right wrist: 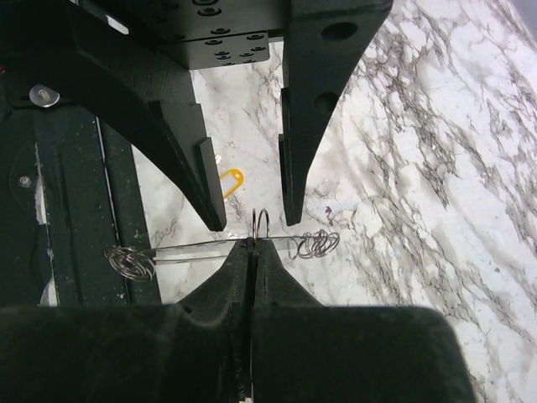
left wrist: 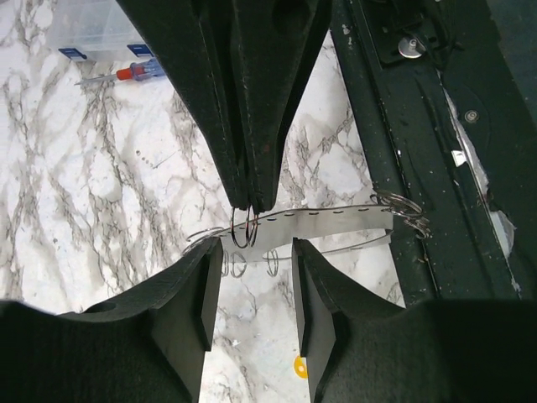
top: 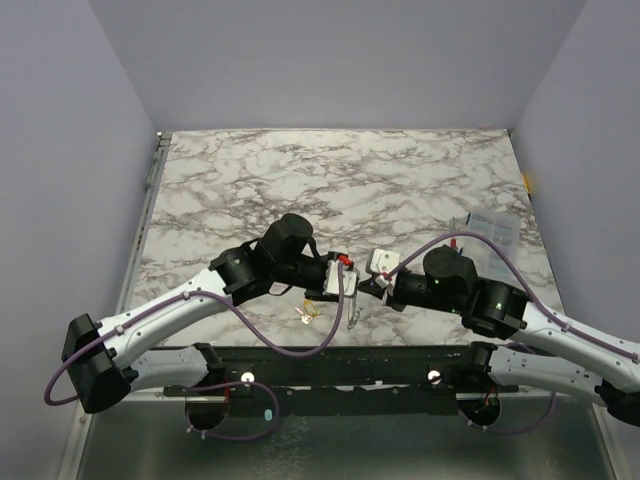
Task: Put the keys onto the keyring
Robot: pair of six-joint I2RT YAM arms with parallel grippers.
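Note:
My right gripper [right wrist: 253,243] is shut on the keyring [right wrist: 261,225], a thin silvery wire loop standing upright above its tips. In the left wrist view the keyring [left wrist: 243,227] hangs from those shut black fingers [left wrist: 252,159]. My left gripper [left wrist: 256,248] is open, its jaws on either side just short of the ring and holding nothing. In the top view both grippers meet near the table's front middle, left gripper [top: 347,284] and right gripper [top: 373,286]. Small yellow and whitish keys [top: 307,312] lie on the marble just below the left gripper.
A thin white strip [left wrist: 336,222] with wire rings bunched at its ends [right wrist: 315,243] [right wrist: 130,263] lies under the grippers. A blue-and-red pen-like stick [left wrist: 134,74] and a clear plastic box [top: 492,232] sit off to the right. The black front rail [top: 340,360] is close by.

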